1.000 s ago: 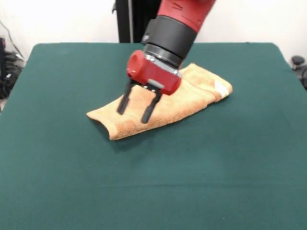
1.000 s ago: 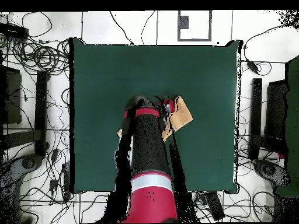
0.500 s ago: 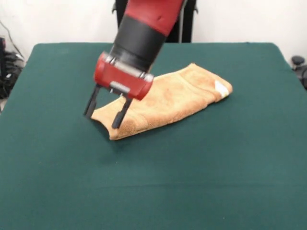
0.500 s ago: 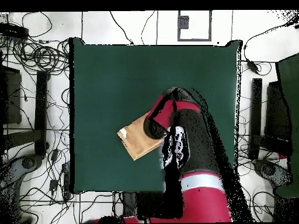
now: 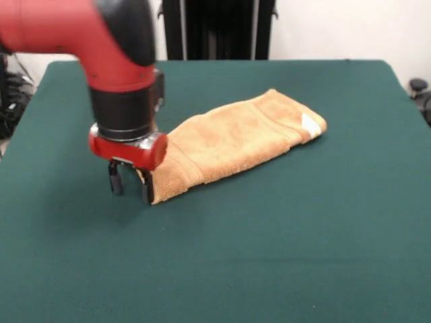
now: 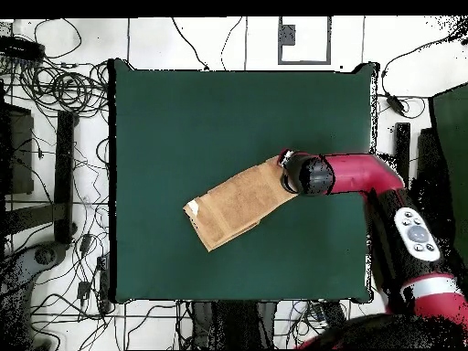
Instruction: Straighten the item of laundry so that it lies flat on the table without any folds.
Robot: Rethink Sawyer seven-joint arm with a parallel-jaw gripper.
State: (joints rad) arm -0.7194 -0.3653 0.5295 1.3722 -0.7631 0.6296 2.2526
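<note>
The item of laundry (image 5: 236, 141) is an orange-tan towel, folded over on itself. It lies slantwise near the middle of the green table (image 5: 283, 256), with a small white tag (image 5: 310, 124) at its right end in the front view. My gripper (image 5: 131, 187) is open and points straight down at the towel's left end, its tips close to the table. One finger (image 5: 146, 188) stands against the towel's near corner, the other just off the cloth. From overhead, the towel (image 6: 233, 203) runs diagonally on the table (image 6: 183, 119), and the gripper (image 6: 289, 170) is at its upper right end.
The red arm (image 6: 366, 174) reaches in over the table's right edge in the overhead view. Cables, stands and equipment ring the table on the floor (image 6: 55, 91). A black stand (image 5: 215, 30) rises behind the table's far edge in the front view.
The arm has swung from above the towel's middle to its left end in the front view and has come down lower. The towel has kept its shape and place.
</note>
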